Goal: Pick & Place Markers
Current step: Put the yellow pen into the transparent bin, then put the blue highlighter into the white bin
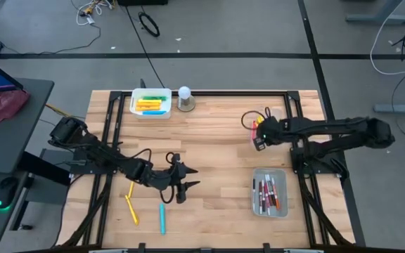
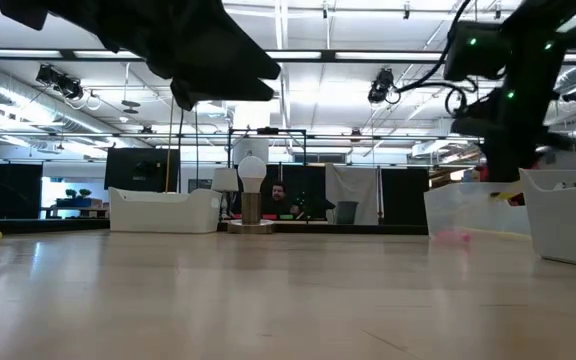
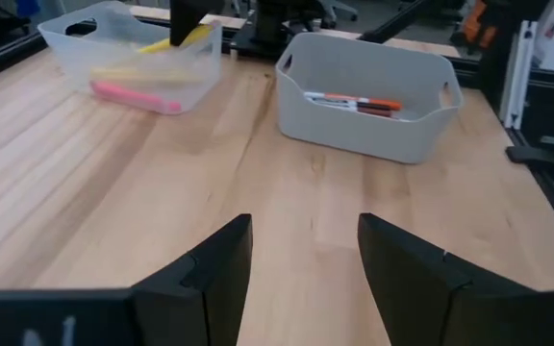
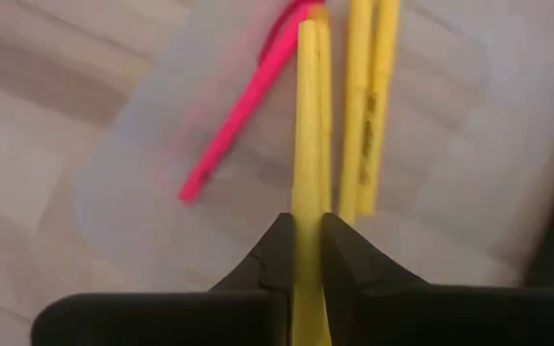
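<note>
Gripping a yellow marker (image 4: 306,125), right gripper (image 4: 298,252) jaws clamped, above a clear bin (image 4: 142,163) with pink and yellow markers. Left gripper (image 1: 185,177) low over the table (image 1: 216,140), jaws apart, empty. Yellow marker (image 1: 131,209) and blue marker (image 1: 162,219) loose nearby. No legible writing.

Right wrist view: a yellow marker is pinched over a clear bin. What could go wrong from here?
1. The right hand grips the held yellow marker lengthwise above the clear bin. If it is released, it may tip and land on the rim or the pink marker.
2. The open left hand hovers near the loose yellow marker and teal marker. A careless approach could roll them away.
</note>
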Controlling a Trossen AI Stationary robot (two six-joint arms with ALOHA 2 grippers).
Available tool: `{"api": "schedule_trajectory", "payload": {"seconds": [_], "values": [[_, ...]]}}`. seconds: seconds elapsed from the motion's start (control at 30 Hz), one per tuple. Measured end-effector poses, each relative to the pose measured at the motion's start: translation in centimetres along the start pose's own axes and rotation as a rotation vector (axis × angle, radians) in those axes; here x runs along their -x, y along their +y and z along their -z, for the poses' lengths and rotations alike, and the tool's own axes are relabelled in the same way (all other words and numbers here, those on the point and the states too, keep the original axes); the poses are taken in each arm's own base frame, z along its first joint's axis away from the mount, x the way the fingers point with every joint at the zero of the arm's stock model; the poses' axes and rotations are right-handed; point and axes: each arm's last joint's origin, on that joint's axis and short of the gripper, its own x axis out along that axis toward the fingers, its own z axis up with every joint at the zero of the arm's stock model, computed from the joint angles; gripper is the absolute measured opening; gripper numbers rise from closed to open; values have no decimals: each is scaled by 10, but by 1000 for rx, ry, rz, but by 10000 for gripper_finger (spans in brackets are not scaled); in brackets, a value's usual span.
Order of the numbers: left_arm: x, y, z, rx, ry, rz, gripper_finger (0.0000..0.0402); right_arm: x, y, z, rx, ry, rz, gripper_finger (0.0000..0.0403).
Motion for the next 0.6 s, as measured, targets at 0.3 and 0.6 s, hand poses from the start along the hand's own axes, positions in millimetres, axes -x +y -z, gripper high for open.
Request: {"api": "schedule_trajectory", "payload": {"seconds": [0.3,0.6], "values": [[0,0,0,-6,-1,-2,197,-18,-15,-24,-73,-32,-72,49],[0,0,0,-5,-1,-2,197,-19,-16,-26,-33,-51,-73,95]]}}
